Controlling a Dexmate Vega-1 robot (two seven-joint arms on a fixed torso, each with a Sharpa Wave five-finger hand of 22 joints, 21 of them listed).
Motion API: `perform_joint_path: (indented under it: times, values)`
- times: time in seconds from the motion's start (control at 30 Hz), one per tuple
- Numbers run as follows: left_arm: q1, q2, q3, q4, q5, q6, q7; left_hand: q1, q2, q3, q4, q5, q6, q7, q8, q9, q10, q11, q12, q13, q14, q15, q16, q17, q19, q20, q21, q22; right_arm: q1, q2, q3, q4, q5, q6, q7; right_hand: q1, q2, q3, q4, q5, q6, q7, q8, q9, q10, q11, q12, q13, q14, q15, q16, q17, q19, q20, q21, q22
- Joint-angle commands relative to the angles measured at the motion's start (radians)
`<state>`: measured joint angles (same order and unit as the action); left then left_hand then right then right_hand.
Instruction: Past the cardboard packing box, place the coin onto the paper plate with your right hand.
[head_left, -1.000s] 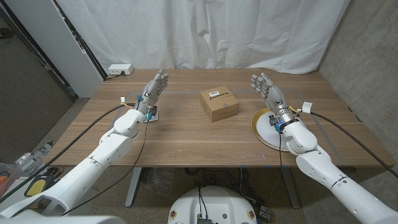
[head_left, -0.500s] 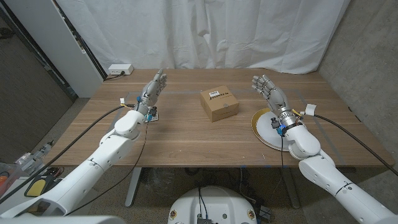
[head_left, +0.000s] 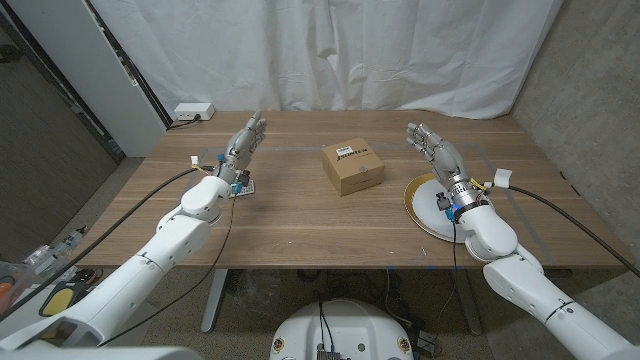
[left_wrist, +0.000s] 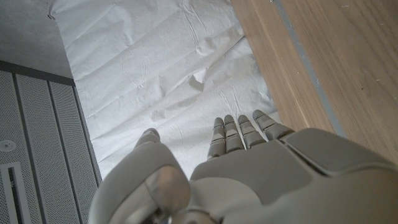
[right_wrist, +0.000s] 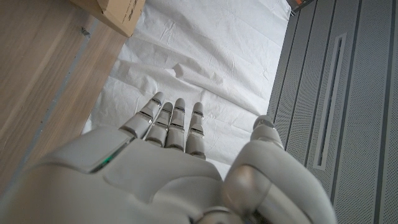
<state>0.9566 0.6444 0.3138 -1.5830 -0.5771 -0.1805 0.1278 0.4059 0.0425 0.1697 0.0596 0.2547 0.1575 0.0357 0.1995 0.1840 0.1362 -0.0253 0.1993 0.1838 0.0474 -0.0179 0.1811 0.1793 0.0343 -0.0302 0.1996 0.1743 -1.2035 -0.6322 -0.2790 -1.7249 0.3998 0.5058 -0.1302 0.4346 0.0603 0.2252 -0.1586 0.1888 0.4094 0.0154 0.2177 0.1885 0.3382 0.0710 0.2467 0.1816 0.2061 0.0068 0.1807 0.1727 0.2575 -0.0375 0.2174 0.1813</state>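
The cardboard packing box (head_left: 353, 167) sits in the middle of the wooden table (head_left: 300, 220); one corner of the box (right_wrist: 115, 12) shows in the right wrist view. The white paper plate (head_left: 423, 206) with a gold rim lies to the box's right, partly covered by my right wrist. My right hand (head_left: 432, 147) is raised above the plate's far edge, fingers extended and holding nothing. In its own wrist view, my right hand (right_wrist: 168, 162) is likewise empty. My left hand (head_left: 246, 142) is up at the table's left side, fingers straight and empty, as my left hand (left_wrist: 242, 162) also is from its wrist.
A white power strip (head_left: 193, 112) lies at the table's back left corner. A white curtain (head_left: 330, 50) hangs behind the table. A dark panel (head_left: 45, 130) stands off the left side.
My right forearm has shifted slightly to the right over the plate. Both hands stay raised with nothing in them, and the box has not moved.
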Motion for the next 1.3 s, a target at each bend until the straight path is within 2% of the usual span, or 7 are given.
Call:
perform_joint_path:
  times: [0.03, 0.33, 0.5, 0.77, 0.87, 1.1, 1.3]
  values:
    - [0.028, 0.01, -0.026, -0.011, -0.016, -0.017, 0.004, 0.01, 0.004, 0.001, -0.009, -0.006, -0.005, 0.003, -0.001, 0.003, -0.005, 0.003, -0.001, 0.005, -0.006, 0.0, -0.002, 0.003, -0.007, -0.04, -0.003, 0.005, -0.028, 0.016, 0.007, -0.021, -0.127, 0.004, -0.088, 0.022, -0.005, 0.003, -0.007, 0.005, 0.011, -0.012, 0.004, 0.003, 0.021, -0.007, 0.002, 0.003, 0.013, -0.013, 0.007, 0.003, 0.009, -0.011, 0.001, 0.004]
    - [0.055, 0.023, -0.035, -0.034, -0.016, -0.012, 0.015, 0.011, 0.005, -0.001, -0.009, -0.009, -0.007, 0.005, -0.002, 0.003, -0.003, 0.007, 0.0, 0.006, -0.005, 0.002, 0.001, 0.003, 0.004, -0.041, 0.003, 0.006, -0.036, 0.044, 0.007, -0.023, -0.208, 0.017, -0.148, 0.05, -0.002, 0.014, -0.011, 0.009, 0.029, -0.019, 0.008, 0.004, 0.034, -0.019, 0.003, 0.004, 0.018, -0.023, 0.006, 0.003, 0.016, -0.016, 0.0, 0.004]
    - [0.096, 0.035, -0.052, -0.075, -0.015, 0.0, 0.051, 0.014, 0.004, -0.005, -0.011, -0.016, 0.004, 0.009, 0.002, 0.003, 0.015, 0.011, 0.006, 0.005, 0.03, 0.004, 0.014, 0.003, 0.065, -0.062, 0.023, 0.006, -0.041, 0.032, 0.009, -0.04, -0.22, -0.002, -0.144, 0.081, -0.001, 0.025, -0.018, 0.013, 0.041, -0.027, 0.01, 0.004, 0.035, -0.03, 0.001, 0.004, 0.02, -0.029, 0.006, 0.003, 0.019, -0.021, -0.001, 0.003]
    - [0.121, 0.034, -0.064, -0.088, -0.018, -0.019, 0.054, 0.015, 0.002, -0.007, -0.013, -0.018, 0.005, 0.01, 0.001, 0.003, 0.01, 0.011, 0.003, 0.005, 0.022, 0.005, 0.008, 0.003, 0.049, -0.056, 0.014, 0.006, -0.05, 0.003, 0.011, -0.078, -0.219, -0.061, -0.128, 0.099, -0.01, 0.028, -0.02, 0.016, 0.044, -0.029, 0.009, 0.005, 0.042, -0.029, 0.002, 0.004, 0.022, -0.031, 0.005, 0.003, 0.02, -0.021, -0.002, 0.003]
    - [0.119, 0.033, -0.063, -0.081, -0.02, -0.02, 0.047, 0.016, 0.005, -0.007, -0.013, -0.019, 0.002, 0.009, 0.0, 0.003, 0.006, 0.011, 0.002, 0.005, 0.02, 0.005, 0.007, 0.004, 0.043, -0.052, 0.011, 0.006, -0.054, -0.007, 0.014, -0.089, -0.271, -0.074, -0.151, 0.102, -0.012, 0.028, -0.02, 0.017, 0.045, -0.03, 0.008, 0.005, 0.043, -0.03, 0.002, 0.004, 0.021, -0.028, 0.005, 0.003, 0.021, -0.019, -0.002, 0.003]
    - [0.118, 0.031, -0.061, -0.097, -0.012, 0.005, 0.074, 0.018, 0.014, -0.009, -0.012, -0.026, 0.027, 0.01, 0.007, 0.003, 0.042, 0.015, 0.013, 0.005, 0.071, 0.002, 0.021, 0.004, 0.112, -0.057, 0.033, 0.006, -0.073, -0.014, 0.032, -0.114, -0.363, -0.09, -0.214, 0.118, -0.013, 0.033, -0.018, 0.019, 0.053, -0.037, 0.009, 0.005, 0.055, -0.037, 0.005, 0.005, 0.027, -0.03, 0.006, 0.003, 0.022, -0.018, -0.003, 0.004]
    - [0.1, 0.026, -0.056, -0.086, -0.016, 0.008, 0.059, 0.019, 0.013, -0.011, -0.013, -0.028, 0.03, 0.013, 0.007, 0.003, 0.037, 0.018, 0.009, 0.004, 0.062, 0.004, 0.015, 0.004, 0.102, -0.057, 0.026, 0.006, -0.082, -0.008, 0.039, -0.101, -0.368, -0.07, -0.225, 0.139, -0.02, 0.038, -0.018, 0.023, 0.07, -0.056, 0.012, 0.006, 0.075, -0.048, 0.009, 0.005, 0.043, -0.038, 0.009, 0.003, 0.034, -0.018, -0.001, 0.004]
